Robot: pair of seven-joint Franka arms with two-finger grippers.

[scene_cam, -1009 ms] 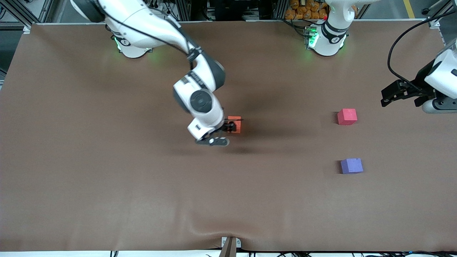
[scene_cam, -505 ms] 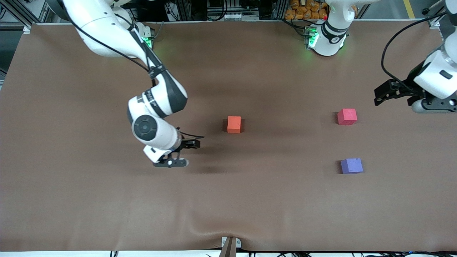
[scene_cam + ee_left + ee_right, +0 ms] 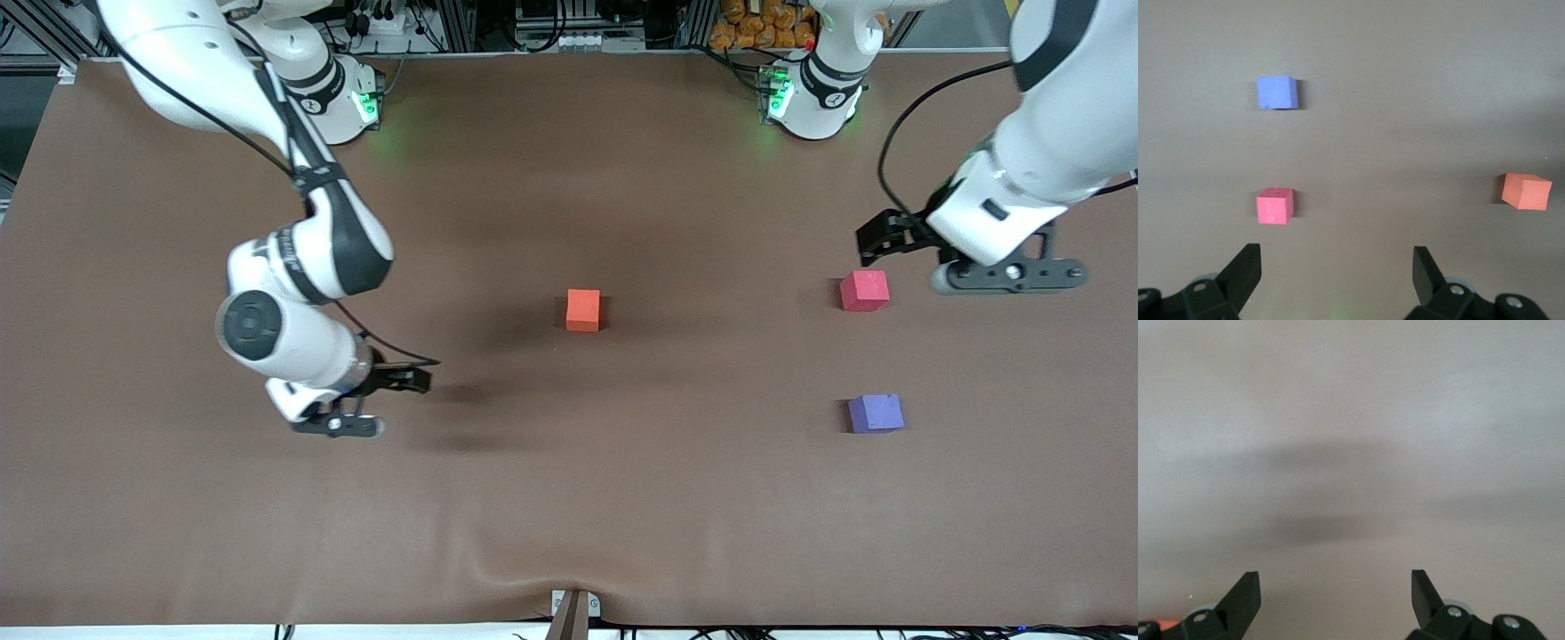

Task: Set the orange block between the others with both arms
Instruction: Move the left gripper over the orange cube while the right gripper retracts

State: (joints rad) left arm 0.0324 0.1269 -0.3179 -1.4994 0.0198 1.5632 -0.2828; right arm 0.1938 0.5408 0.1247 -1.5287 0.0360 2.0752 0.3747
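Note:
The orange block (image 3: 583,309) (image 3: 1526,191) sits alone on the brown mat near the table's middle. The others lie toward the left arm's end: a pinkish-red cube (image 3: 864,290) (image 3: 1275,205), and a purple cube (image 3: 876,413) (image 3: 1277,92) nearer the front camera, with a gap between them. My left gripper (image 3: 876,240) (image 3: 1337,257) hangs open and empty over the mat beside the pinkish-red cube. My right gripper (image 3: 411,380) (image 3: 1335,580) is open and empty over bare mat, well away from the orange block toward the right arm's end.
The brown mat (image 3: 569,498) covers the whole table and wrinkles near a small bracket (image 3: 573,609) at the front edge. Both green-lit arm bases (image 3: 342,98) (image 3: 813,93) stand along the table's edge farthest from the front camera.
My right gripper has drawn away from the orange block toward the right arm's end, leaving the block where it was. My left arm has swung in toward the pinkish-red cube.

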